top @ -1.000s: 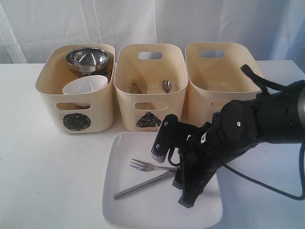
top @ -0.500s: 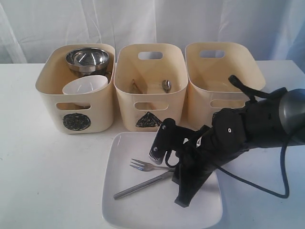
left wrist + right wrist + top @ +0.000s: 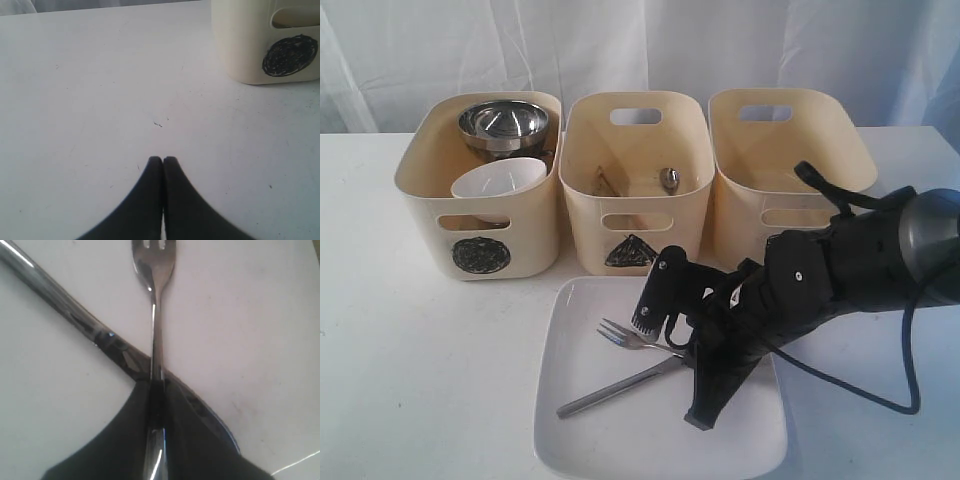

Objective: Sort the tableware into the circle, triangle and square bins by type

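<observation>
Sorting stood partly done: a large steel bowl (image 3: 503,122) and a small white bowl (image 3: 498,185) sat in the circle bin (image 3: 475,215), and a spoon (image 3: 669,178) and what looked like chopsticks (image 3: 605,181) lay in the triangle bin (image 3: 635,190). The square bin (image 3: 790,150) showed nothing inside (its mark was hidden behind the arm). Left to sort were the fork (image 3: 154,270) and a second long steel piece (image 3: 55,295), lying crossed on the white square plate (image 3: 590,420) in front of the bins, and then the plate itself. The right gripper (image 3: 156,387) had its jaws pinched on the fork's handle, just where it crossed over the other piece. The left gripper (image 3: 162,161) had its jaws pressed together on nothing, over bare table near the circle bin. Against the frame a second earlier, the right jaws had gone from spread to clamped, the arm sat lower, and the fork's tines had swung slightly toward the bins. The bins' contents were unchanged.
</observation>
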Action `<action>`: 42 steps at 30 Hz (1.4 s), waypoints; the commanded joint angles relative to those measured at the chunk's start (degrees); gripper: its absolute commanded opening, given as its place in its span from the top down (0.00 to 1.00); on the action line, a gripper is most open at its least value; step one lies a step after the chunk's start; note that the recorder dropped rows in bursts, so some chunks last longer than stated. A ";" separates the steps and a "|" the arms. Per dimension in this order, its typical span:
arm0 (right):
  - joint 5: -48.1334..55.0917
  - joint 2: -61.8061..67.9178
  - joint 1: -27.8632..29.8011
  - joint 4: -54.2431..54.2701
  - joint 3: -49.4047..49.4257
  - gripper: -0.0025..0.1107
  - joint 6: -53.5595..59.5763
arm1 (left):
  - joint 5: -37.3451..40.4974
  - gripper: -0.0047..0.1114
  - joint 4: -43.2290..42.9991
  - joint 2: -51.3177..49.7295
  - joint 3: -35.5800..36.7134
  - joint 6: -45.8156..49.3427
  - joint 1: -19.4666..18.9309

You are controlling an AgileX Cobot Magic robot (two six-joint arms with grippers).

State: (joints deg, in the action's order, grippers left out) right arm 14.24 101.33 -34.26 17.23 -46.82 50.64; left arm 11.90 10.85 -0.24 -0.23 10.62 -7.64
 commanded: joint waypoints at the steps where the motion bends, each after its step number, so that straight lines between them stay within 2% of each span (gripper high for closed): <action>1: 0.79 0.30 0.02 -0.23 0.23 0.98 0.02 | 0.12 0.96 0.60 0.24 0.23 -0.35 0.31; 28: 1.27 -19.11 0.02 0.30 0.23 0.98 -6.12 | 0.12 0.96 0.60 0.24 0.23 -0.35 0.31; 34: -2.89 -21.38 0.02 0.30 0.23 0.98 -7.45 | 0.12 0.96 0.60 0.24 0.23 -0.35 0.31; 42: -15.89 -22.37 0.02 3.70 0.23 0.98 -10.43 | 0.12 0.96 0.60 0.24 0.23 -0.35 0.31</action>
State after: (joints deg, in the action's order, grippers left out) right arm 4.07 79.51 -34.26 19.74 -46.78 41.81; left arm 11.90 10.85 -0.24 -0.23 10.62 -7.64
